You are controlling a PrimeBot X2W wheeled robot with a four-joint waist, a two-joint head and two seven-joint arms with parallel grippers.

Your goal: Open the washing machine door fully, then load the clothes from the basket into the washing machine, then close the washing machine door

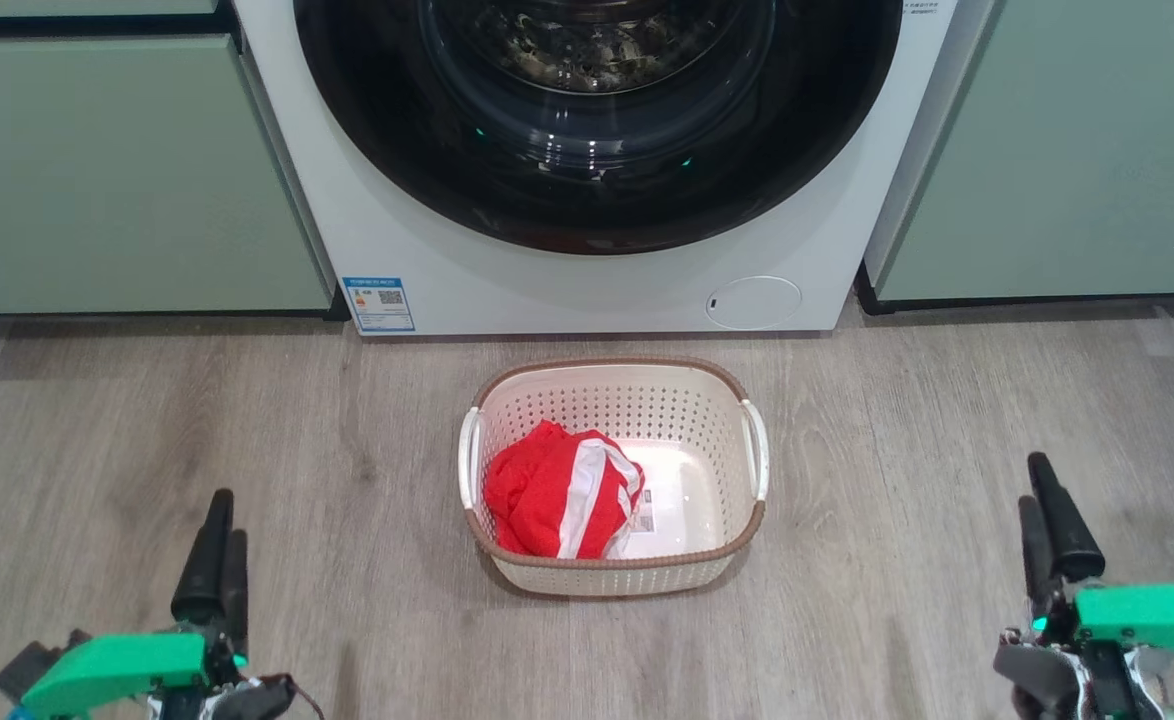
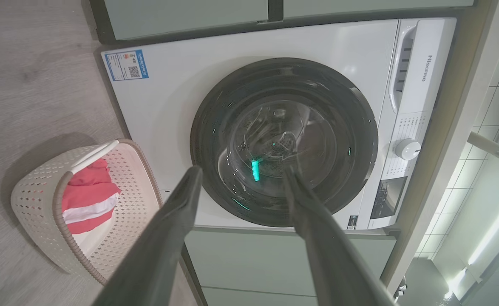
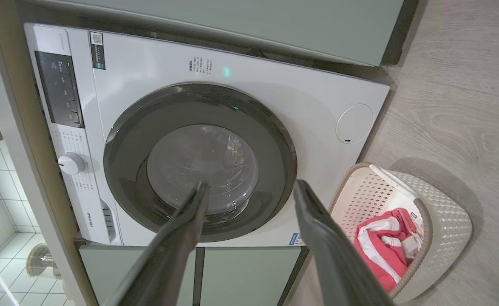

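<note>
Left tool [image 1: 225, 520] and right tool [image 1: 1037, 485] flank you, fingers apart, empty.
You see the clothes [image 1: 557, 495] in the basket [image 1: 612, 578] on the floor [image 1: 247, 400], before the shut washing machine door [image 1: 597, 225]; green cabinets [image 1: 127, 170] either side.

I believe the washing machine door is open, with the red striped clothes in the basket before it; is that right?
Not quite: the washing machine door is shut, as the right wrist view shows. The red striped clothes do lie in the basket before it.
</note>
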